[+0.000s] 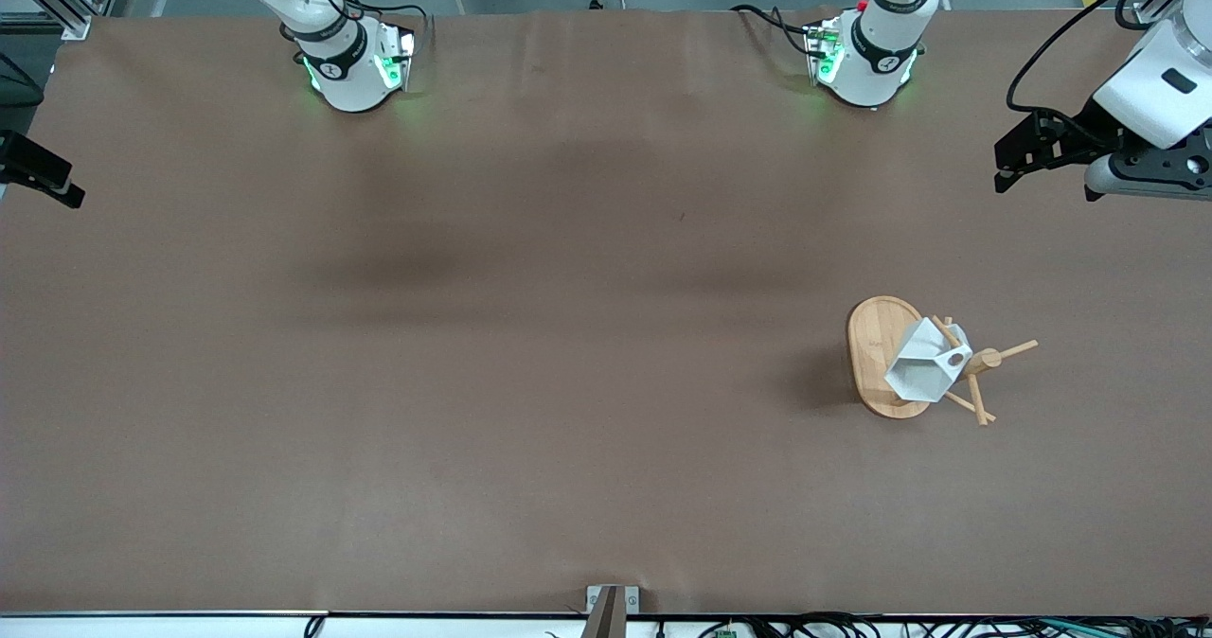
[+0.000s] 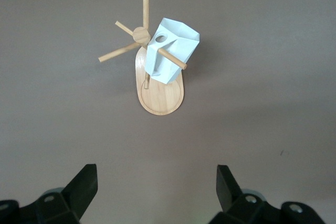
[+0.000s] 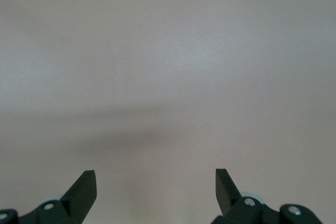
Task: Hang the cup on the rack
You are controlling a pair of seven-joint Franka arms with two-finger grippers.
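Note:
The white faceted cup point(image 1: 923, 365) hangs tilted on a peg of the bamboo rack point(image 1: 871, 354), above its oval base, toward the left arm's end of the table. In the left wrist view the cup point(image 2: 170, 56) sits against the rack point(image 2: 163, 98), with a peg end poking out past it. My left gripper point(image 1: 1002, 172) is open and empty, up in the air over the table top, well apart from the rack; its jaws point(image 2: 157, 182) stand wide. My right gripper point(image 1: 66, 188) is open and empty point(image 3: 156, 182) over bare table at the right arm's end.
The brown table cover point(image 1: 530, 354) is bare apart from the rack. The two arm bases point(image 1: 350, 70) point(image 1: 866, 61) stand along the table's robot side. A small metal bracket point(image 1: 611, 605) sits at the edge nearest the front camera.

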